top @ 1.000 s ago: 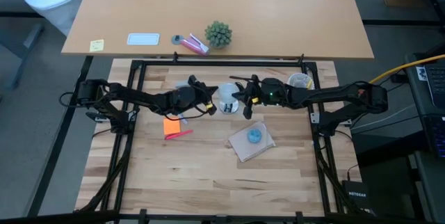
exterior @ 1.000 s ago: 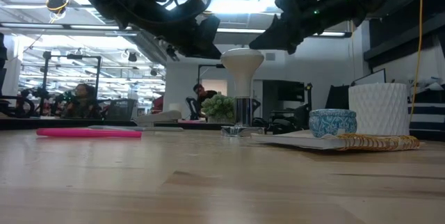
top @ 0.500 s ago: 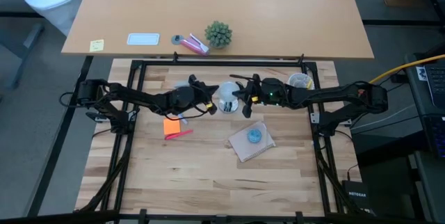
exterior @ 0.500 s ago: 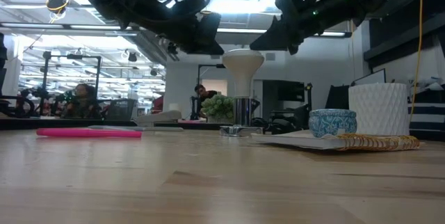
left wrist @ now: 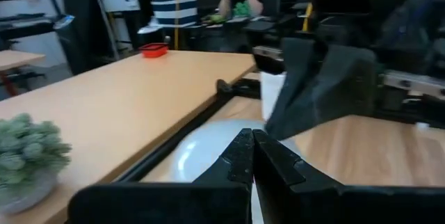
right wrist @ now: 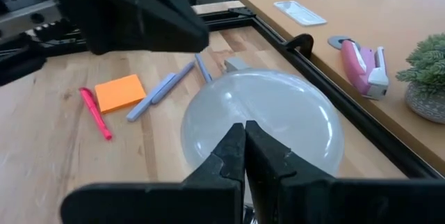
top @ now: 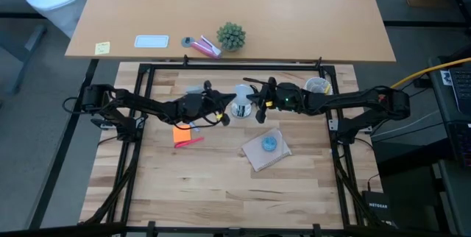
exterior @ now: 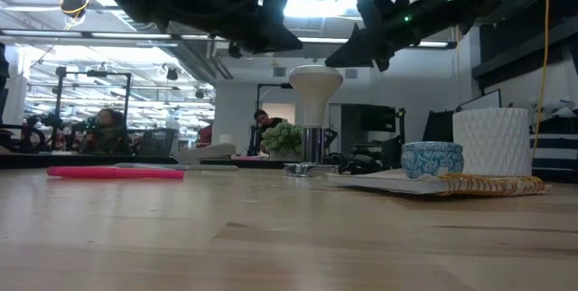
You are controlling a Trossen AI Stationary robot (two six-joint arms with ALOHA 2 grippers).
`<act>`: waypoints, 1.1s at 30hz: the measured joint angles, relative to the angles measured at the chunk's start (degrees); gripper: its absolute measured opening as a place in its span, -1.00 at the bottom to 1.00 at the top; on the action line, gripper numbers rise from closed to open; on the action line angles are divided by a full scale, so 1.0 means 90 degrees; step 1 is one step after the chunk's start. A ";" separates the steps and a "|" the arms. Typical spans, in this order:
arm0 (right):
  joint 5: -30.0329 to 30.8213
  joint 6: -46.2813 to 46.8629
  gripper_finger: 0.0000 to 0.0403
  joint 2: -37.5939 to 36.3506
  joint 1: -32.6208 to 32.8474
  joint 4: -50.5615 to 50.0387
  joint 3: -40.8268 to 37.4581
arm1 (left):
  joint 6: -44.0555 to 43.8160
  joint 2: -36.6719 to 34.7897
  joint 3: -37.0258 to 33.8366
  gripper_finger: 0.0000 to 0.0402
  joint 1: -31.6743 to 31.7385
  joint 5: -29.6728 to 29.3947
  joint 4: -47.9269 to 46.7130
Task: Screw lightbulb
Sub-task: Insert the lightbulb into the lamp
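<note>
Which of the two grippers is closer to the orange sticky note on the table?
The left gripper; the orange note lies just beside its arm, while the right gripper is beyond the lightbulb.

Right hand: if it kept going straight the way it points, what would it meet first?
Probably the lightbulb: the shut right hand points at its dome from just above. The left hand lies beyond it.

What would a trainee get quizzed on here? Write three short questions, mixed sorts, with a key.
1. True or false: the left gripper holds the lightbulb.
2. Which lies on the spiral notebook? A. pink pen B. blue round blob C. orange sticky pad
3. Fill in: both grippers hover above the bulb with fingers ____.

Key:
1. False; the bulb stands upright on the table, untouched.
2. B; the blue round blob.
3. Shut; the right gripper too.
</note>
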 joint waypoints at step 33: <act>-0.0002 -0.0004 -0.94 0.0007 -0.0005 0.0242 -0.0009 | -0.0420 0.0000 0.0000 -1.00 0.0307 0.0470 -0.0823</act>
